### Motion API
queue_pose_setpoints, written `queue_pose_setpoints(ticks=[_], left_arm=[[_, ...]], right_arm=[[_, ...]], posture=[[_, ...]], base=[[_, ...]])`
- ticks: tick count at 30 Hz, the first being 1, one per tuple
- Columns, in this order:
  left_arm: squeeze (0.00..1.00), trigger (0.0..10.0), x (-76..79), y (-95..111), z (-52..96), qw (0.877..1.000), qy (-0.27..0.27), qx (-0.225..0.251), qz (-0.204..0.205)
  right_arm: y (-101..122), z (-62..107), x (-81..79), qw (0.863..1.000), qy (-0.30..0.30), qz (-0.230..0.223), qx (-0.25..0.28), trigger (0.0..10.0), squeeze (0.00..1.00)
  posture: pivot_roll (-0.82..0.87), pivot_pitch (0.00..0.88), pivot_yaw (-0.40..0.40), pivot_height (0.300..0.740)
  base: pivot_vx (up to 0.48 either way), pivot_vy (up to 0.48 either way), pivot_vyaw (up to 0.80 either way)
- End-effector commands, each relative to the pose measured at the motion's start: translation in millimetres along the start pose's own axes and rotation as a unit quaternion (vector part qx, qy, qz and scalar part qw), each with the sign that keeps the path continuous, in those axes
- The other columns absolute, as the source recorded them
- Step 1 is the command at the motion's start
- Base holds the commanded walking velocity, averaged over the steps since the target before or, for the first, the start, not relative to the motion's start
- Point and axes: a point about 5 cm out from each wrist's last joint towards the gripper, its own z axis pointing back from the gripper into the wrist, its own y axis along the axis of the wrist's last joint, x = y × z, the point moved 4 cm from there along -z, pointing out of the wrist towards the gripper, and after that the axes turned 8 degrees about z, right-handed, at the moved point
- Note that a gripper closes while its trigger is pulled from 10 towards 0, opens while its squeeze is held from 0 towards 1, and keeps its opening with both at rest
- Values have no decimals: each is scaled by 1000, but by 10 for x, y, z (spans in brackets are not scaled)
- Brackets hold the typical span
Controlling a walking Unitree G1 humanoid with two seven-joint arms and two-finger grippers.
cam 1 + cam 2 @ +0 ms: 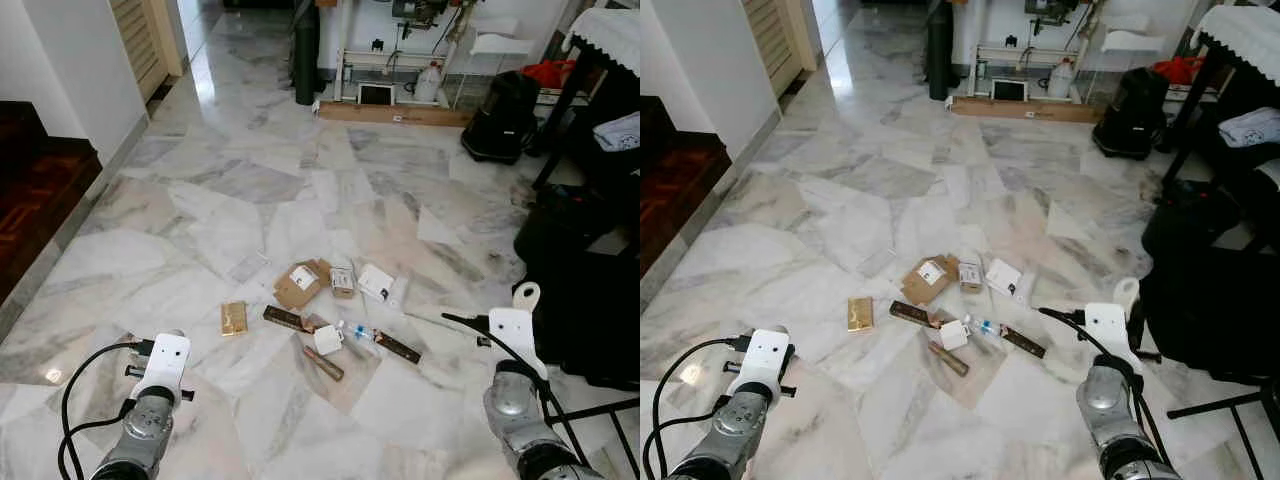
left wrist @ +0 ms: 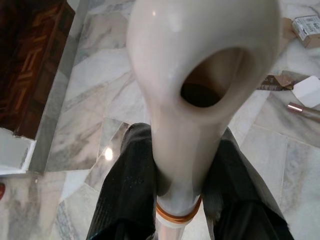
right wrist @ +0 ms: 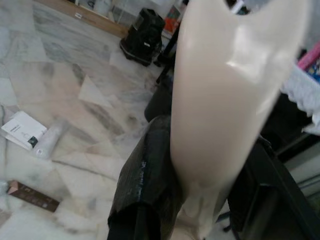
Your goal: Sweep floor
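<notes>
Litter lies on the marble floor just ahead of me: torn cardboard (image 1: 300,283), a small box (image 1: 343,281), a white booklet (image 1: 376,282), a gold packet (image 1: 234,318), dark strips (image 1: 285,319), a small bottle (image 1: 358,333) and a brown tube (image 1: 323,362). My left gripper (image 2: 182,165) is shut on a cream plastic handle (image 2: 200,60) with a hanging hole and an orange ring. Around a second cream handle (image 3: 225,85) my right gripper (image 3: 200,170) is shut; that handle's tip (image 1: 526,296) shows above the right wrist. The lower ends of both handles are hidden.
A dark wooden step (image 1: 40,190) borders the floor on the left. Black furniture and bags (image 1: 585,290) crowd the right side. At the back stand a black bag (image 1: 500,115), a long cardboard plank (image 1: 395,113) and a white rack (image 1: 385,70). Open marble lies beyond the litter.
</notes>
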Motion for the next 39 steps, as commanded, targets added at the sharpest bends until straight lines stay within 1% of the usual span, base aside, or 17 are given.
queue_pose_setpoints(ticks=[1, 4, 8, 10, 13, 16, 18, 19, 21, 22, 24, 26, 29, 31, 36, 38, 39], left_arm=[[0, 10000, 19, -18, 11, 1000, 0, -1, 1], [0, 10000, 55, -5, 14, 1000, -6, 4, 3], [0, 10000, 35, 122, -13, 999, -3, 33, 14], [0, 10000, 6, 240, -33, 998, 2, 59, 22], [0, 10000, 20, 397, -52, 995, -5, 93, 36], [0, 10000, 45, 581, -62, 990, -15, 131, 44], [0, 10000, 36, 712, -71, 986, -15, 156, 60], [0, 10000, 35, 729, -71, 985, -15, 159, 62], [0, 10000, 104, 843, -66, 981, -37, 181, 67], [0, 10000, 147, 899, -62, 977, -51, 190, 77], [0, 10000, 185, 931, -60, 975, -65, 193, 87], [0, 10000, 211, 1011, -47, 971, -76, 207, 91], [0, 10000, 202, 1084, -37, 967, -83, 219, 102], [0, 10000, 202, 1091, -34, 966, -85, 220, 102], [0, 10000, 223, 1155, 0, 962, -104, 234, 93], [0, 10000, 256, 1200, 22, 959, -117, 242, 89], [0, 10000, 265, 1209, 27, 958, -120, 243, 89]], right_arm=[[37, -55, 80, 1000, -13, -4, 6, 10000, 0], [39, -69, 58, 1000, -5, -28, -6, 10000, 0], [-21, 8, -66, 999, 15, -45, -26, 10000, 0], [-62, 54, -119, 997, 21, -57, -38, 10000, 0], [-99, 91, -155, 996, 23, -65, -48, 10000, 0], [-143, 112, -176, 995, 26, -75, -63, 10000, 0], [-161, 122, -181, 995, 28, -75, -66, 10000, 0], [-163, 123, -182, 995, 28, -75, -67, 10000, 0], [-194, 134, -187, 993, 29, -81, -75, 10000, 0], [-219, 142, -188, 992, 29, -86, -82, 10000, 0], [-238, 148, -187, 991, 28, -92, -88, 10000, 0], [-315, 159, -162, 982, 12, -146, -122, 10000, 0], [-318, 154, -171, 975, 13, -179, -132, 10000, 0], [-308, 153, -181, 975, 16, -182, -131, 10000, 0], [-227, 142, -241, 970, 29, -208, -125, 10000, 0], [-220, 139, -253, 962, 28, -237, -132, 10000, 0], [-220, 138, -256, 961, 28, -242, -134, 10000, 0]], posture=[[-54, 24, -56, 740], [-56, 23, -56, 740], [-49, 24, -57, 740], [-49, 24, -57, 740], [-44, 31, -54, 740], [-45, 33, -53, 740], [-47, 33, -53, 740], [-47, 33, -53, 740], [-47, 33, -53, 740], [-47, 33, -53, 740], [-47, 33, -53, 740], [-41, 39, -51, 740], [-41, 39, -51, 740], [-41, 39, -51, 740], [-37, 41, -51, 740], [-33, 42, -52, 740], [-33, 42, -52, 740]], base=[[0, 0, 0], [0, 0, 0], [0, 0, 0], [0, 0, 0], [0, 0, 0], [0, 0, 0], [0, 0, 0], [0, 0, 0], [0, 0, 0], [0, 0, 0], [0, 0, 0], [0, 0, 0], [0, 0, 0], [0, 0, 0], [0, 0, 0], [0, 0, 0], [0, 0, 0]])
